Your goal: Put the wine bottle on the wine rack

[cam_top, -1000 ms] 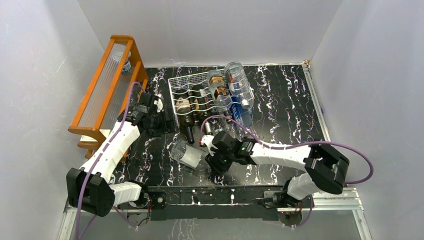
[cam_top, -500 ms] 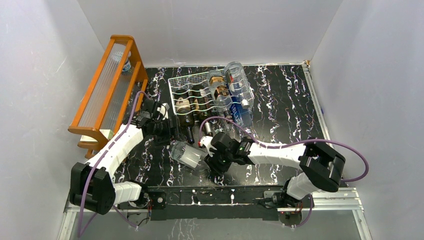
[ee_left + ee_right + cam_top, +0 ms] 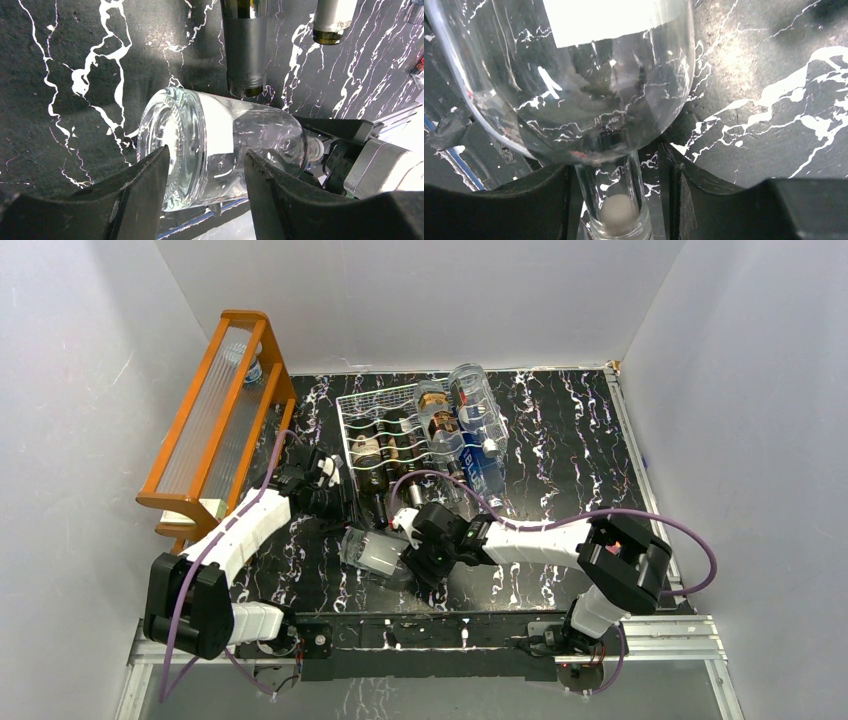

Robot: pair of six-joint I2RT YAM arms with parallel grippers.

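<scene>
Top external view: finds the wine bottle [image 3: 375,552], clear glass with a white label, lying on its side on the black marbled tabletop [image 3: 560,440]. Lies just near of the wine rack [image 3: 360,405], not on it, with base to the left and neck to the right.

At the neck end, meets the right tool [image 3: 415,552]. Right wrist view: places the stoppered neck of the wine bottle [image 3: 599,75] between the spread fingers [image 3: 544,200] of the right tool [image 3: 616,160]. Leaves a sliver of tabletop visible beside the neck on one side, so no pinch there.

At the base end, meets the left tool [image 3: 343,512], reaching in from the far left. Left wrist view: sets the left tool [image 3: 207,160] over the body of the wine bottle [image 3: 220,150], fingers [image 3: 145,190] partly spread. Cannot tell whether these touch the glass.

Farther out, carries dark bottles [image 3: 385,452] and clear bottles [image 3: 455,412] on the wine rack. Stands an orange shelf [image 3: 215,410] at the far left.
</scene>
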